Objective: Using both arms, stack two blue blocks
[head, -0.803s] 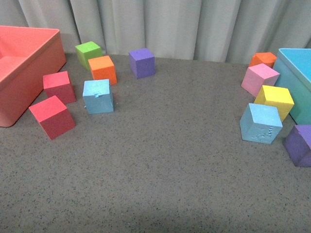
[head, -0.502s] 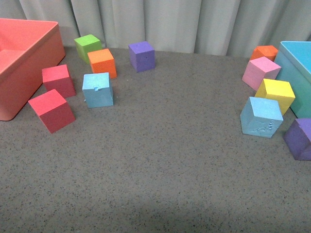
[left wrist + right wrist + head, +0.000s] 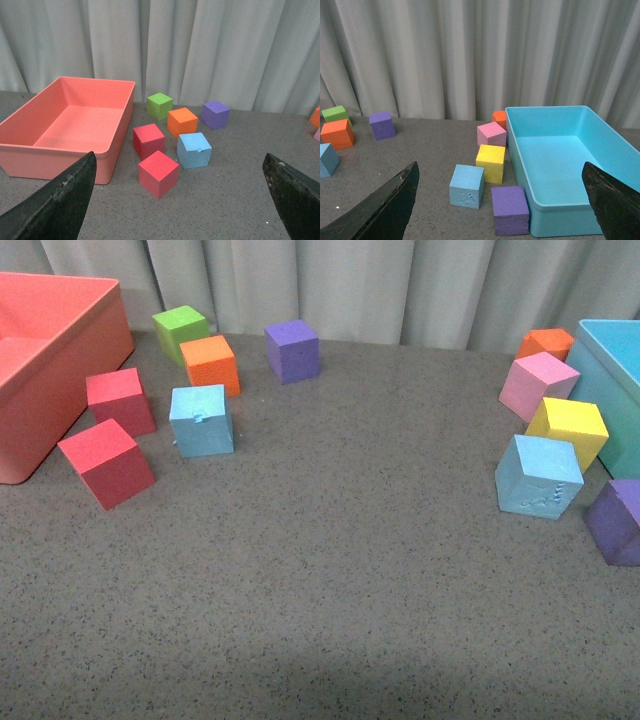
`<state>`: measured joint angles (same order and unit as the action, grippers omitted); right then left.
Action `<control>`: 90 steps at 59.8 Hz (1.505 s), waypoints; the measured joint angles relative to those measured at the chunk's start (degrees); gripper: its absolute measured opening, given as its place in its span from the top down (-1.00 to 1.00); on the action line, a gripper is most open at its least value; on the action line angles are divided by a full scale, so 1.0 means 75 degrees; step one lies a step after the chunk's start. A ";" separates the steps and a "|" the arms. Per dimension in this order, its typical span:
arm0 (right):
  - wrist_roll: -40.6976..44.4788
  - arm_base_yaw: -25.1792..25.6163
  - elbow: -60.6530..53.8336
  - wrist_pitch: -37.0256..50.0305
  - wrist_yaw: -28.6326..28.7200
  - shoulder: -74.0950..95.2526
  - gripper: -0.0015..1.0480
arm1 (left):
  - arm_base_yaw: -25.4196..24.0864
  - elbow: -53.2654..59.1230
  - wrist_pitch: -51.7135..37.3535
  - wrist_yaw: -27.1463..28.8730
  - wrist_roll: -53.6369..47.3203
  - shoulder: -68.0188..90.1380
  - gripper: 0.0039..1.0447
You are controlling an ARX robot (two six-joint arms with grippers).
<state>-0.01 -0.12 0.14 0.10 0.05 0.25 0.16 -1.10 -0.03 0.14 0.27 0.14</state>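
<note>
Front view: the notched sky-blue foam cube (image 3: 201, 420) sat at the grey bench's (image 3: 340, 570) left. The marked sky-blue foam cube (image 3: 538, 475), its mark perhaps a squiggle, sat far right.

Left wrist view: the left jaws stood wide apart, empty.

Right wrist view: the right jaws did likewise.

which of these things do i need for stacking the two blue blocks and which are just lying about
For the job:
blue block with notch
blue block with squiggle
left hand and right hand, both open

Just lying about:
red blocks
green block
orange blocks
purple blocks
pink block
yellow block
red bin
blue bin
</note>
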 joint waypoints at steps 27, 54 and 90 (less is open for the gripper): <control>0.1303 -0.0976 0.1160 0.3246 -0.2270 0.5496 -0.81 | 0.0000 0.0000 0.0000 0.0000 0.0000 0.0000 -0.88; -0.0720 -0.0874 0.5887 0.1198 -0.1055 1.2575 -0.81 | 0.0000 0.0000 0.0000 0.0000 0.0000 0.0000 -0.88; -0.1839 -0.0749 0.8588 -0.0985 -0.0344 1.5577 -0.81 | 0.0000 0.0000 0.0000 0.0000 0.0000 -0.0003 -0.88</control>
<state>-13.80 -5.74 64.55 -7.29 -2.52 117.08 0.16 -1.10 -0.03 0.14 0.27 0.12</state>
